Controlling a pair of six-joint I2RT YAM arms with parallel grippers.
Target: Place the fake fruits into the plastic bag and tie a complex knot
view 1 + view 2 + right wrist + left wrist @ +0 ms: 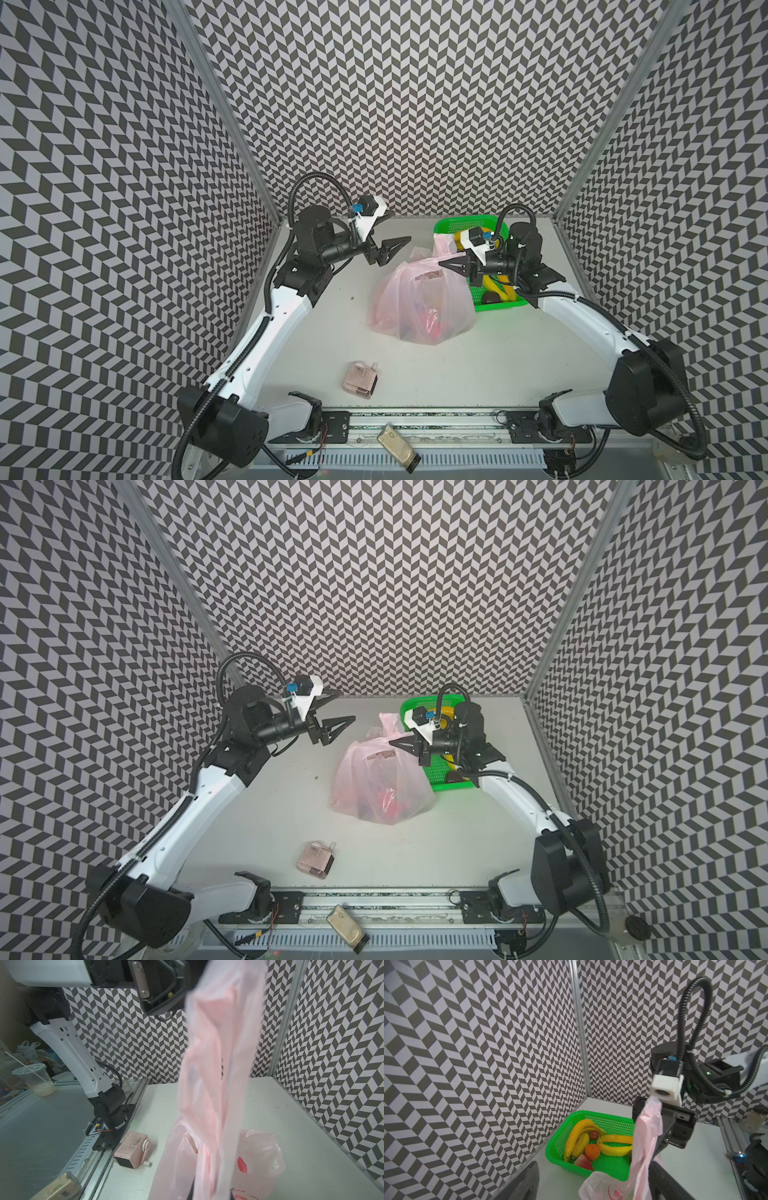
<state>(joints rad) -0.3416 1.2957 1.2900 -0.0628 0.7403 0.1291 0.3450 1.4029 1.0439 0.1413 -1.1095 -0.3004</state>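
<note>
Two tools hang over the worktop (519, 353). Nearest the front edge, well short of both, a small pink box (360, 380) sits alone. Further in, the plastic bag (419, 303) stands slumped just under and in front of the right tool (444, 263). That tool is clamped tight on a strip of the bag's handle film. In the right wrist view the film hangs as a long pale pink band down to the bag. Red and dark shapes show through low in the bag, probably fruits, though the film blurs them. The left tool (395, 248) is on the bag's other side, higher than the right tool and apart from it, its jaws spread wide and empty. Behind the right tool and partly under its arm lies a green basket (500, 308). In it are bananas (583, 1136), an orange (592, 1151), a strawberry (583, 1162) and a dark brown fruit (492, 297).
</note>
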